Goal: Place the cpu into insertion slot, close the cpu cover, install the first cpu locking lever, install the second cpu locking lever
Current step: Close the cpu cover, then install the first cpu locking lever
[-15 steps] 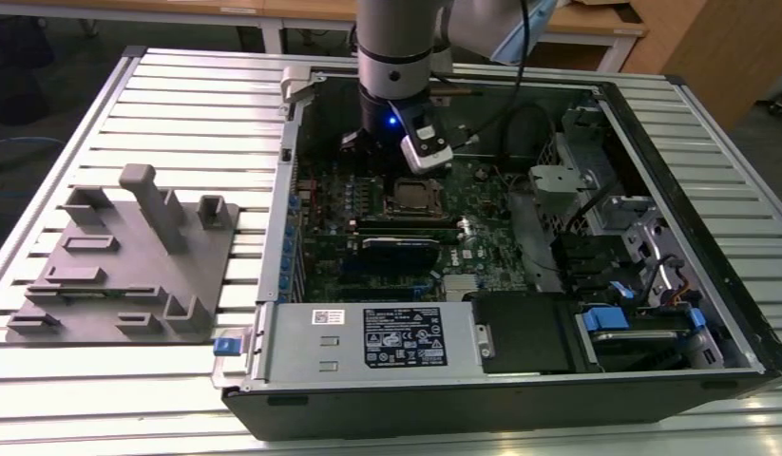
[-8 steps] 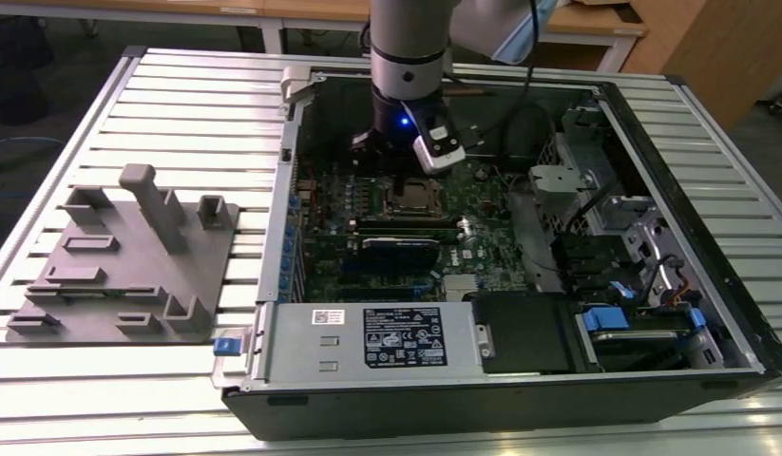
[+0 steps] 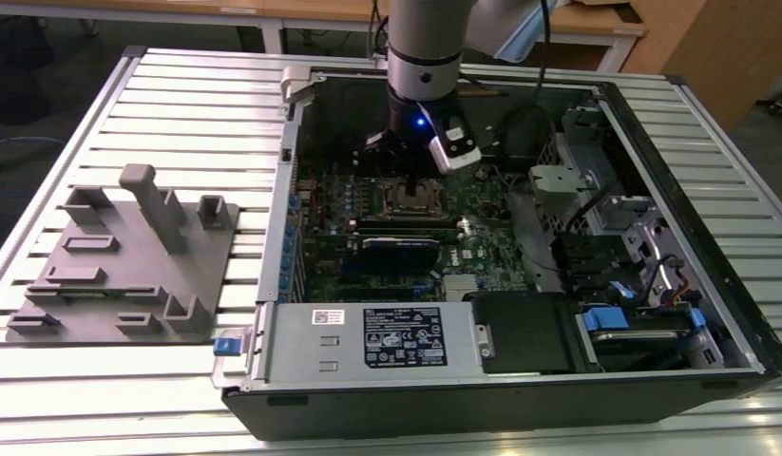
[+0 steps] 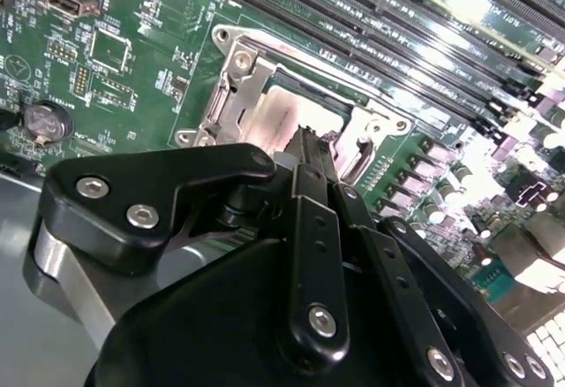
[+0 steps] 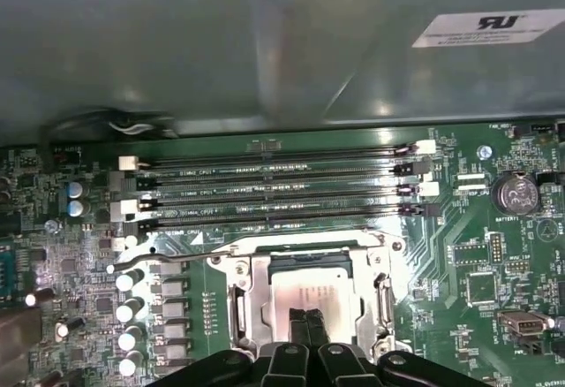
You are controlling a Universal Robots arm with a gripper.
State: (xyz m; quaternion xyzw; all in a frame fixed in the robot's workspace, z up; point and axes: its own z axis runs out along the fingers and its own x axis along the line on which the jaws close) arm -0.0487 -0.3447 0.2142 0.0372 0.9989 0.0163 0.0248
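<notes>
Fingers [image 5: 298, 327] pressed together hover over the cpu [image 5: 305, 294] in the insertion slot [image 5: 231, 270], memory slots [image 5: 274, 184] just beside.

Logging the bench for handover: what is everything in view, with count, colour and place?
computer case: one, black, open, on the slatted table
fixture tray: one, grey, exterior view's left of the case
power-supply box: one, grey, case's end nearest the exterior camera
motherboard: one, green, inside the case
insertion slot: one, silver-rimmed, on the motherboard
cpu: one, silver-grey, seated in the slot
memory slots: four, black, beside the insertion slot
arm: one, grey, above the case
gripper: one, black, shut, over the cpu
</notes>
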